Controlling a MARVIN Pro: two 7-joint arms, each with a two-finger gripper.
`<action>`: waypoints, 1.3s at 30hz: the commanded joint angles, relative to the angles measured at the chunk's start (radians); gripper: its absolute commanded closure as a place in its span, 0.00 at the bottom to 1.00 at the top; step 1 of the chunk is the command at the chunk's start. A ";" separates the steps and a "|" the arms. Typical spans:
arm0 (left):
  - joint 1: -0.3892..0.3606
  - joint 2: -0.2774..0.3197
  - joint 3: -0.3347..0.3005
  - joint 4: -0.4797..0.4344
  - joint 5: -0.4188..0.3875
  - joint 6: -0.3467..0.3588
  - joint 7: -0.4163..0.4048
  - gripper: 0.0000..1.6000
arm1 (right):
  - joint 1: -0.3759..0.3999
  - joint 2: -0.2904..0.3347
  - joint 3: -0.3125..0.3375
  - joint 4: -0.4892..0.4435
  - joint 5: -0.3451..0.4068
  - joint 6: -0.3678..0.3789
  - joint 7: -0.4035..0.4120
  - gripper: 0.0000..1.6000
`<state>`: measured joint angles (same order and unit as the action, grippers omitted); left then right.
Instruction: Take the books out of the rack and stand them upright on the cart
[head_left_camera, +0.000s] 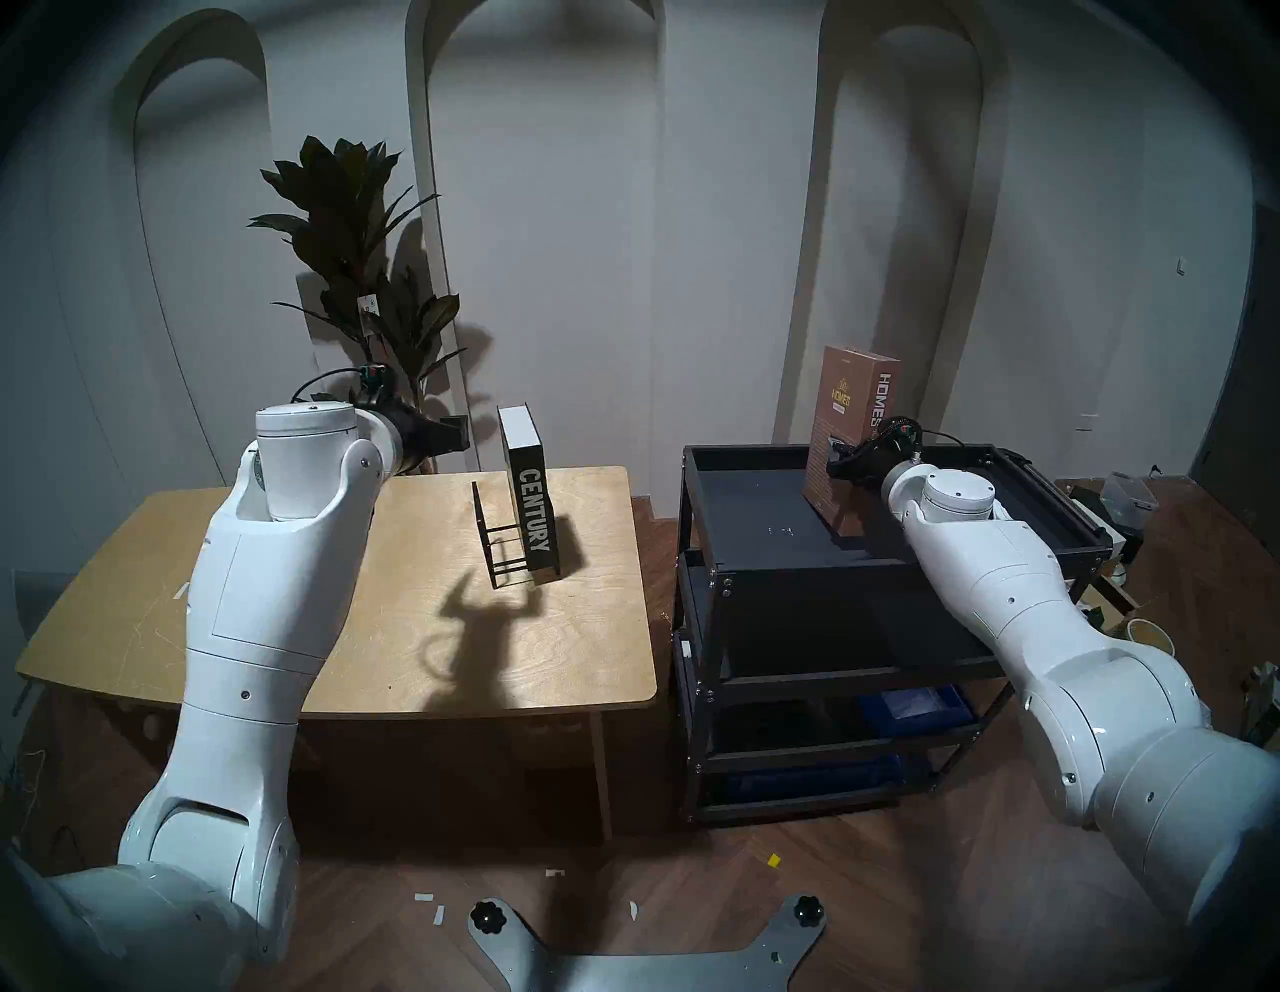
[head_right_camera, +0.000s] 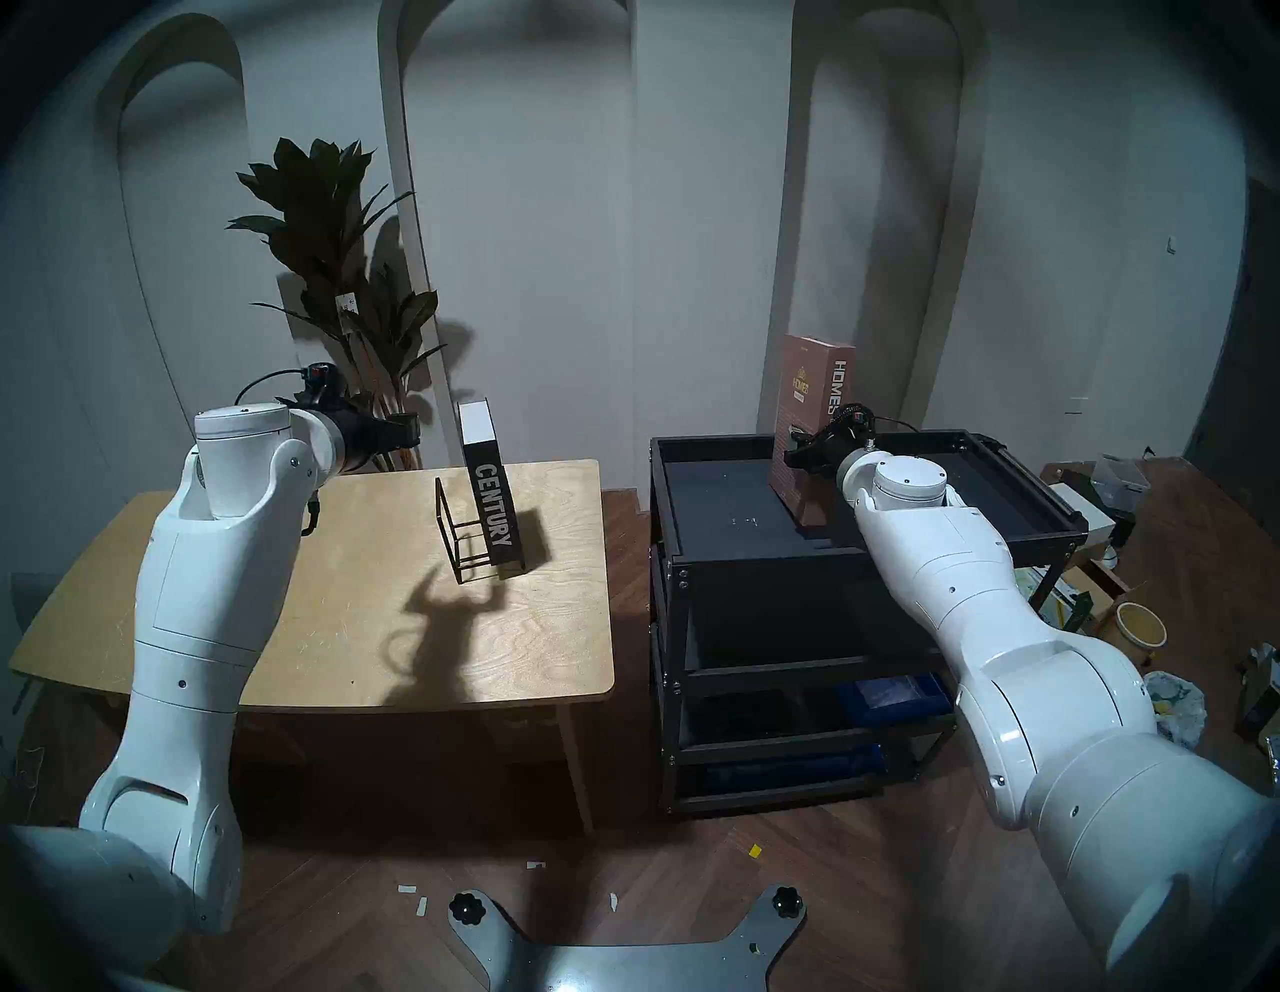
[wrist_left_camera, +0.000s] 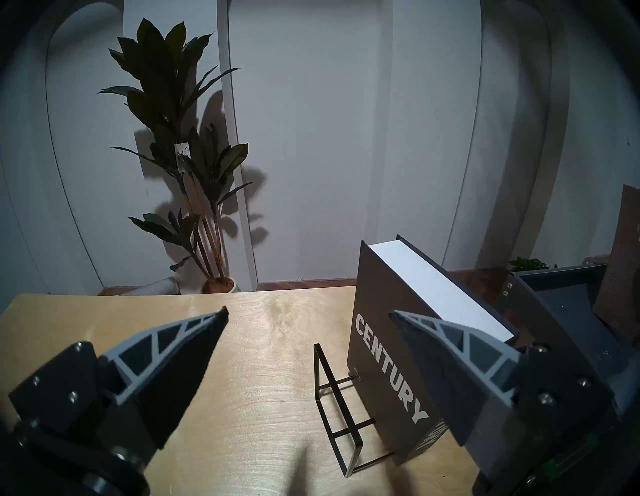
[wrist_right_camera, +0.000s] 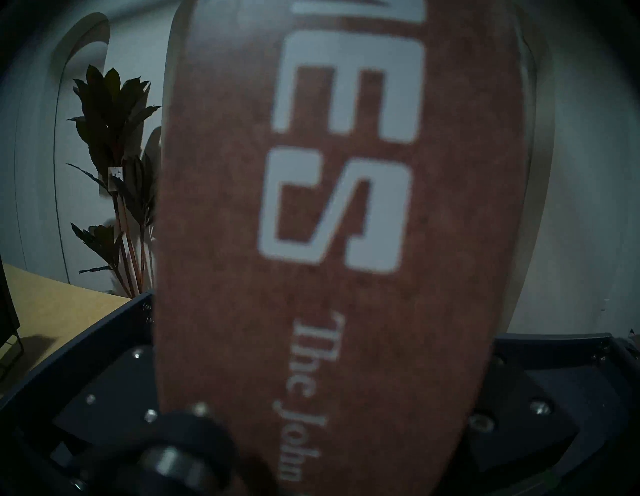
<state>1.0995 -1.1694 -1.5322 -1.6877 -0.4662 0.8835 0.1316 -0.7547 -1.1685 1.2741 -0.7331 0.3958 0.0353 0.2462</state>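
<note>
The brown book (head_left_camera: 855, 409) lettered "HOMES" stands upright, slightly tilted, near the middle of the black cart's top tray (head_left_camera: 748, 457). My right gripper (head_left_camera: 841, 464) is shut on its lower spine, and that spine (wrist_right_camera: 329, 207) fills the right wrist view. The black book (head_left_camera: 533, 512) lettered "CENTURY" leans in the right end of the thin wire rack (head_left_camera: 502, 547) on the wooden table (head_left_camera: 346, 623). My left gripper (wrist_left_camera: 308, 311) is open, level with the top of the black book (wrist_left_camera: 381, 363) and just left of it, holding nothing. The rack (wrist_left_camera: 341, 415) is otherwise bare.
A tall potted plant (head_left_camera: 353, 263) stands behind the table at the wall. The cart's lower shelves hold blue bins (head_left_camera: 914, 706). Boxes and clutter (head_right_camera: 1122, 478) lie on the floor to the right of the cart. A gap of wooden floor separates table and cart.
</note>
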 joint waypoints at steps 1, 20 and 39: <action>-0.007 0.004 0.000 -0.027 0.001 -0.007 -0.002 0.00 | -0.087 0.038 0.007 -0.074 0.005 0.063 -0.023 0.94; 0.007 -0.005 0.020 -0.042 -0.004 -0.002 0.024 0.00 | -0.143 0.047 0.018 -0.113 0.027 0.080 -0.067 0.88; 0.000 -0.012 0.043 -0.042 -0.006 0.001 0.051 0.00 | -0.172 0.048 0.045 -0.133 0.079 0.080 -0.067 0.00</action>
<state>1.1246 -1.1795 -1.4910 -1.7120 -0.4741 0.8851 0.1832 -0.9146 -1.1241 1.3123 -0.8400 0.4653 0.1167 0.1702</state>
